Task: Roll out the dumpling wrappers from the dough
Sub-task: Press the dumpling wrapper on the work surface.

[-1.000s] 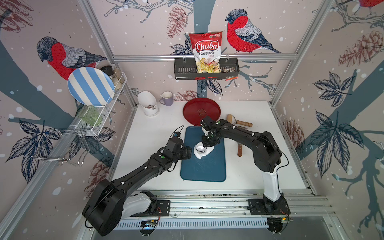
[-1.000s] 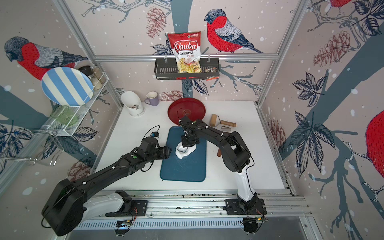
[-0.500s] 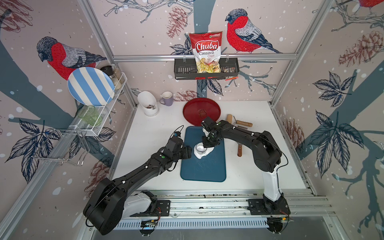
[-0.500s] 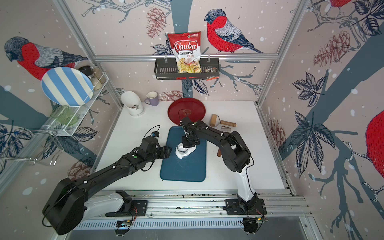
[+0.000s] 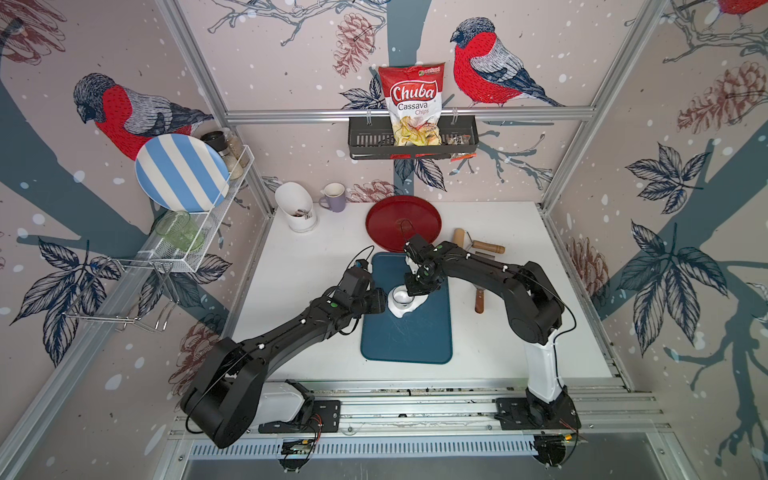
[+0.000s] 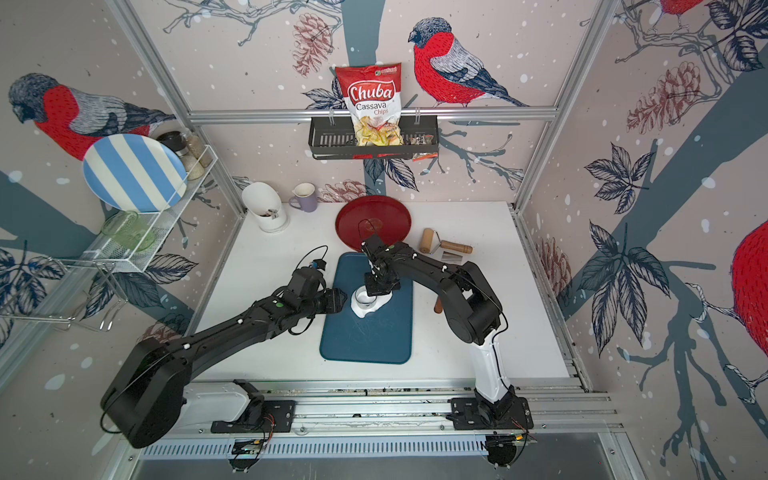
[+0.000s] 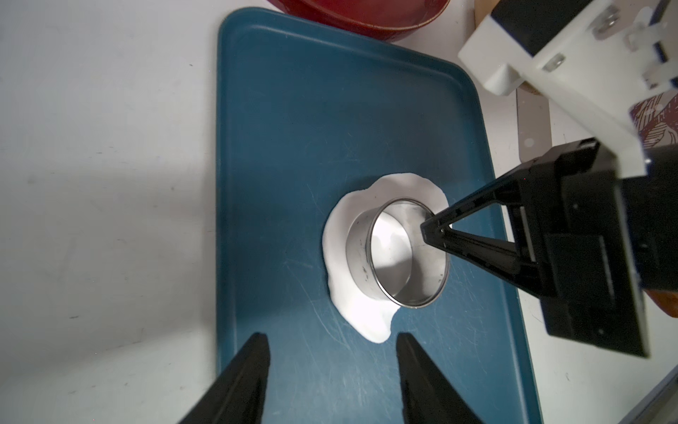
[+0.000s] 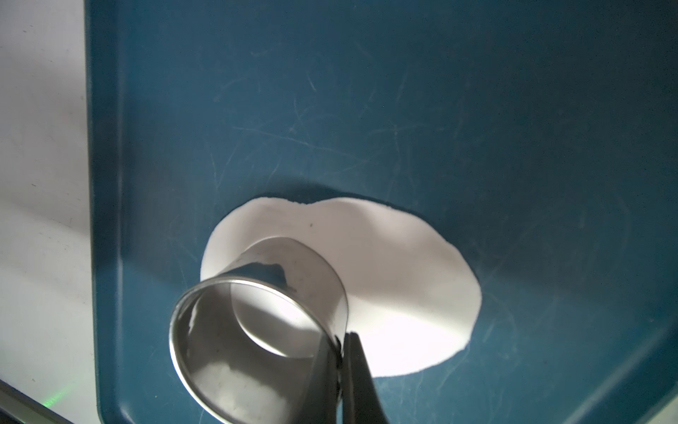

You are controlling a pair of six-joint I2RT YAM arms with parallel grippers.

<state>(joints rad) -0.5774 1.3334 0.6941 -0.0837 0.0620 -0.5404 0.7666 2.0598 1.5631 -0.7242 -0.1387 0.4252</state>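
White worktop (image 7: 110, 183), bird-print booth. R fingers (image 7: 431, 229) pinched shut on rim of small shiny steel ring (image 7: 396, 253), set on flat soft white dough (image 7: 345, 293) mid blue board (image 7: 312, 110). L fingers (image 7: 253, 367) apart, empty, near dough edge. Dough prob. limp, tacky, tearable; lift by outer margin.

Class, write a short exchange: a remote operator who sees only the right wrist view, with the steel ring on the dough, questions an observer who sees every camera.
Operator: My right gripper pinches the steel ring standing on the dough. Where is the left gripper?
Observer: The left gripper hangs open over the blue board, beside the dough, holding nothing.
Operator: And the rolling pin?
Observer: The rolling pin lies on the table, off the board, beside the red plate.
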